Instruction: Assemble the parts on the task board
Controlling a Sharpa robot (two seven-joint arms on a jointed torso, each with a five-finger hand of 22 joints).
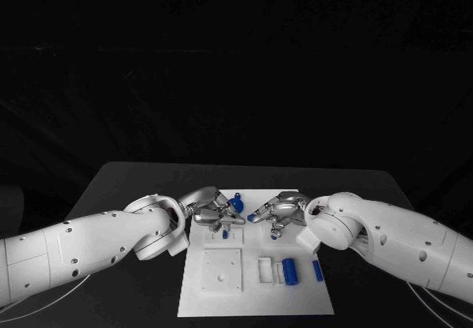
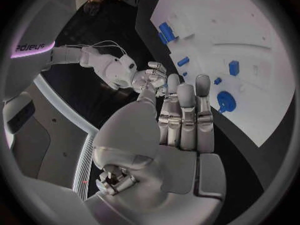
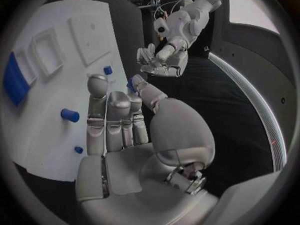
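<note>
The white task board (image 1: 222,301) lies in the middle of the table. My left hand (image 1: 212,213) hovers over its far left part, fingers straight and side by side (image 2: 184,116), holding nothing. A round blue part (image 1: 236,203) (image 2: 226,101) stands just beyond its fingertips. My right hand (image 1: 277,212) (image 3: 119,120) faces it over the far right part, fingers nearly closed, holding a small blue piece. The piece (image 3: 131,85) sits at its thumb tip. A blue cylinder (image 1: 289,270) and a thin blue piece (image 1: 317,270) lie on the near right of the board.
A raised white square block (image 1: 222,270) and a white frame (image 1: 266,269) sit on the board's near half. A small blue peg (image 1: 225,234) stands below my left hand. The black table (image 1: 128,184) surrounds the board.
</note>
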